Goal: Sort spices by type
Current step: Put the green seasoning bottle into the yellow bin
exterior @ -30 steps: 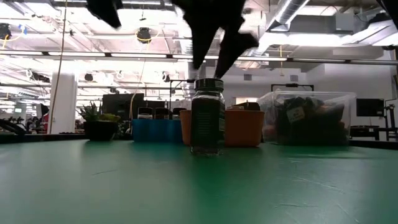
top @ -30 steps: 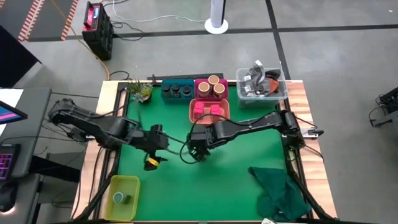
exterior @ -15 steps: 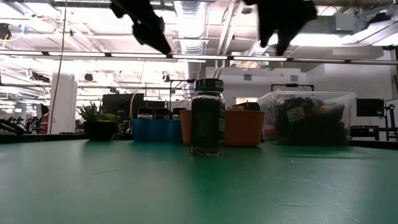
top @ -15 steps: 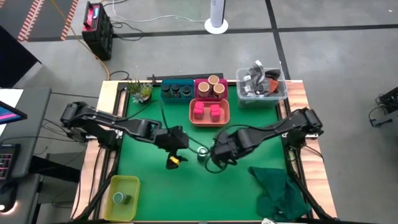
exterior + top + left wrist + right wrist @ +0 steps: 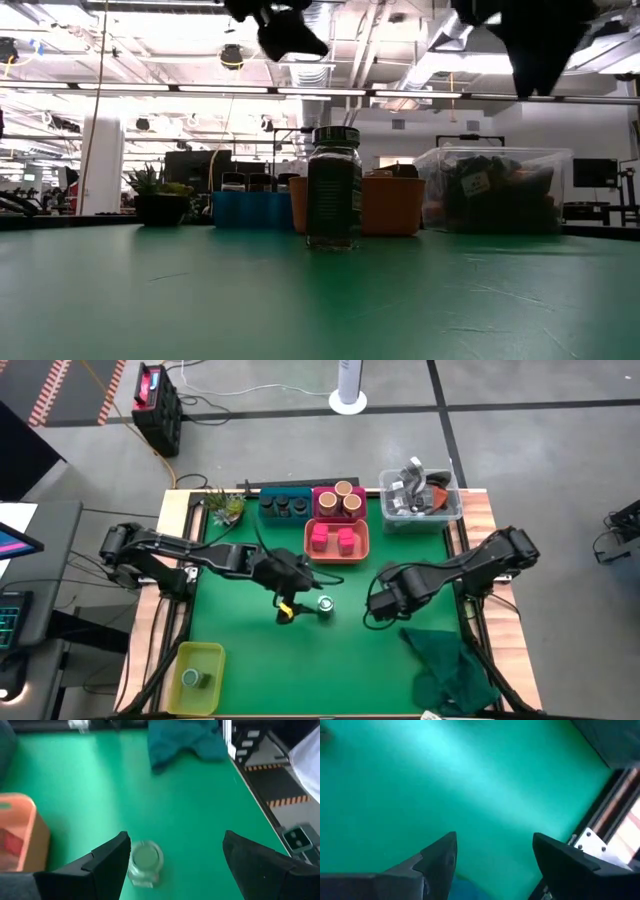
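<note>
A green-topped clear jar (image 5: 325,603) stands upright and alone in the middle of the green mat (image 5: 260,650), nothing touching it. In the low view it sits dead centre, dark contents showing through the glass. The left gripper (image 5: 290,603) hangs just beside it, above the mat, fingers spread apart and empty; in its wrist view the jar lies between the two fingers, closer to the left one. The right gripper (image 5: 376,606) hovers on the jar's other side, a little farther off, jaws parted and holding nothing, only bare mat ahead of its fingers (image 5: 437,857).

Along the far edge of the mat, the orange tray (image 5: 310,544) holds two pink square boxes (image 5: 334,538) side by side. Behind it, the pink tray (image 5: 318,496) carries three tan-topped round jars (image 5: 342,501), and next to that the blue tray (image 5: 268,493) has three dark round jars (image 5: 284,507) in a row. At the near left corner, the yellow tray (image 5: 214,656) holds one more green-topped jar (image 5: 192,679).

A clear tub (image 5: 452,509) of grey clutter sits at the far right corner, a small plant (image 5: 224,506) at the far left, and a dark green cloth (image 5: 448,664) lies crumpled at the near right.
</note>
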